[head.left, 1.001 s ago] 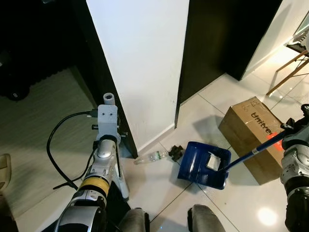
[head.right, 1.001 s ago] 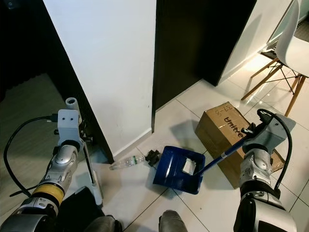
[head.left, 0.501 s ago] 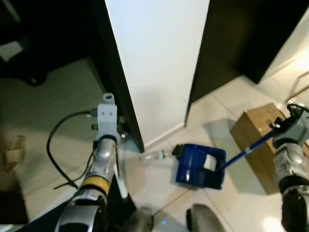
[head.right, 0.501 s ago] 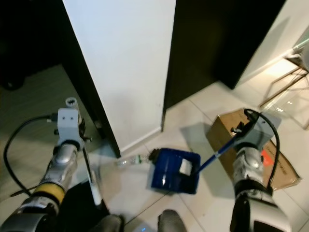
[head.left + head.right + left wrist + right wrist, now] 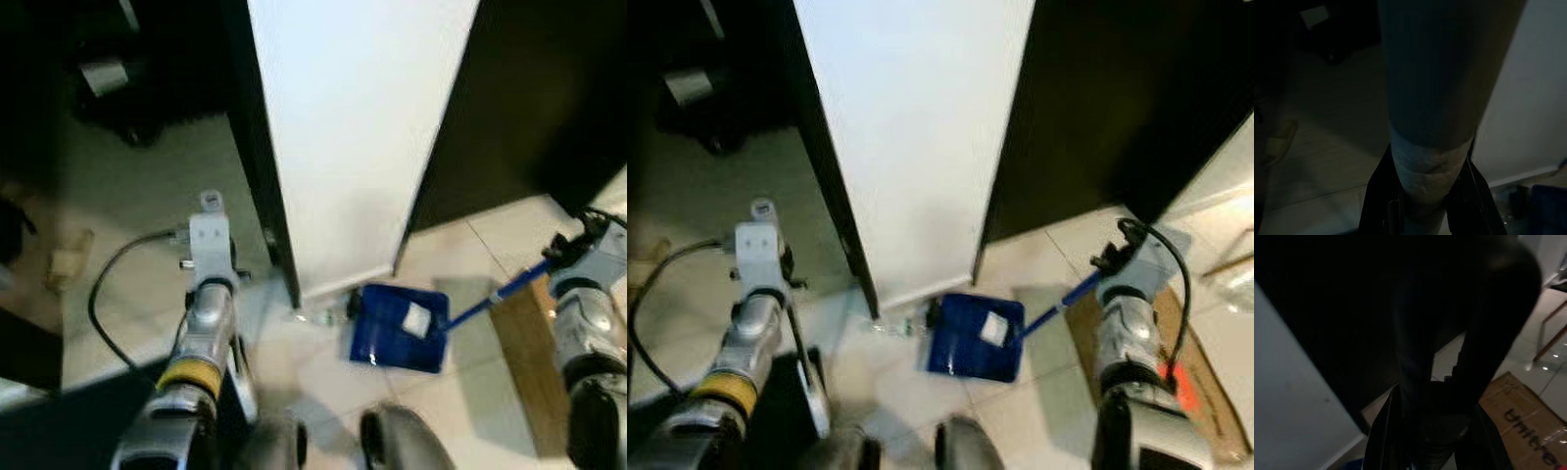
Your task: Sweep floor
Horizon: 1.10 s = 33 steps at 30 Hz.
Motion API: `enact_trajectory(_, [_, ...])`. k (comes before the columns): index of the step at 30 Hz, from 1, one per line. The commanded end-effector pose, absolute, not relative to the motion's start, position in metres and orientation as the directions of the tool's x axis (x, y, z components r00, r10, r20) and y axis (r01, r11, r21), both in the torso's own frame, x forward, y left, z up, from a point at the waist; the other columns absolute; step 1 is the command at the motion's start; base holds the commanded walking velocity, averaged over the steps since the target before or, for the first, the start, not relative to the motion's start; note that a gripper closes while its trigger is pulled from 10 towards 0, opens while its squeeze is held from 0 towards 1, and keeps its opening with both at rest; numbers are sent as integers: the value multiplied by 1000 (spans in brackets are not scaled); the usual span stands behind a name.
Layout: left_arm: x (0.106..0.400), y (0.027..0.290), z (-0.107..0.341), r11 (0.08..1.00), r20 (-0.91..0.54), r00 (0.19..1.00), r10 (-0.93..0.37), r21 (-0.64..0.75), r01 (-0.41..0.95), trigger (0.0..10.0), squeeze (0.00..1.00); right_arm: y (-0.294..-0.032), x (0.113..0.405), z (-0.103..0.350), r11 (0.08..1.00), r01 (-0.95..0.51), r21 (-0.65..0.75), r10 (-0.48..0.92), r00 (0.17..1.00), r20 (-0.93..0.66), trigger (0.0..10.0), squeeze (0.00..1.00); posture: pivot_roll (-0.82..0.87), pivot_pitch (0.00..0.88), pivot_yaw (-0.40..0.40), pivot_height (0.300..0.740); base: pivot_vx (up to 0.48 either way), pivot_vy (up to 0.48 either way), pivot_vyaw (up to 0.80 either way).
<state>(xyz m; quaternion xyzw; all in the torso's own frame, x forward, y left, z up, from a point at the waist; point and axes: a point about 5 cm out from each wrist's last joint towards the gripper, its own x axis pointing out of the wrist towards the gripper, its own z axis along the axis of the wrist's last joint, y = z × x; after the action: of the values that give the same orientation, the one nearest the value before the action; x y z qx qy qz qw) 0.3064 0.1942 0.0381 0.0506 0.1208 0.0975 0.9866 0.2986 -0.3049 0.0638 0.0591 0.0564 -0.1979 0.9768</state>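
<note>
**Dustpan carried toward the litter at the wall foot, camera in motion**

The blue plastic dustpan [image 5: 397, 326] is shown lying on the pale tiled floor [image 5: 313, 377] at the foot of the white wall panel [image 5: 358, 137], at about 5 o'clock from the panel's lower corner. A small white scrap [image 5: 416, 317] is seen resting inside the pan. A clear plastic bottle [image 5: 315, 315] and a small black object [image 5: 354, 305] lie just beside the pan's mouth, at its 9 o'clock, not yet collected. The pan's blue handle [image 5: 500, 292] runs out toward 2 o'clock to the right pincer [image 5: 1107, 262], which is clenched around it; in the right wrist view the handle passes between the dark fingers [image 5: 1383, 431]. The left pincer [image 5: 1425, 196] is clenched on a pale grey broom pole [image 5: 1435, 98], held upright at 9 o'clock from the pan. A brown cardboard box [image 5: 534, 362] sits at 3 o'clock from the pan.

Compared with one second ago, the whole scene has slid and blurred: the camera has turned, so more dark room is included at 10 o'clock and less of the box. Pan, bottle and scrap have kept their mutual layout. It is judged that the sweep is partly done, the bottle and black object remaining to be brushed in.
</note>
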Motion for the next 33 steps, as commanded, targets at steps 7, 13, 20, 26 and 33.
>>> enact_trajectory(7, [312, 196, 46, 970, -196, 954, 227, 131, -203, 10000, 0, -308, 298, 65, 913, 400, 81, -388, 912, -134, 10000, 0, 10, 55, 6, 740, 0, 0, 0])
enact_trajectory(13, [317, 197, 51, 971, -177, 961, 213, 143, -189, 10000, 0, -315, 298, 70, 909, 412, 61, -402, 907, -128, 10000, 0, 12, 68, 10, 740, 0, 0, 0])
enact_trajectory(20, [323, 196, 64, 982, -110, 990, 94, 171, -74, 10000, 0, -328, 303, 86, 907, 421, -27, -422, 901, -105, 10000, 0, 30, 178, 18, 740, 0, 0, 0])
enact_trajectory(26, [331, 196, 81, 977, -37, 999, 38, 211, -30, 10000, 0, -342, 306, 103, 896, 443, -45, -445, 893, -62, 10000, 0, 44, 267, 17, 740, 0, 0, 0])
enact_trajectory(33, [339, 193, 99, 981, 40, 999, -24, 195, 16, 10000, 0, -343, 313, 115, 887, 456, 68, -456, 890, -17, 10000, 0, 58, 323, 25, 740, 0, 0, 0])
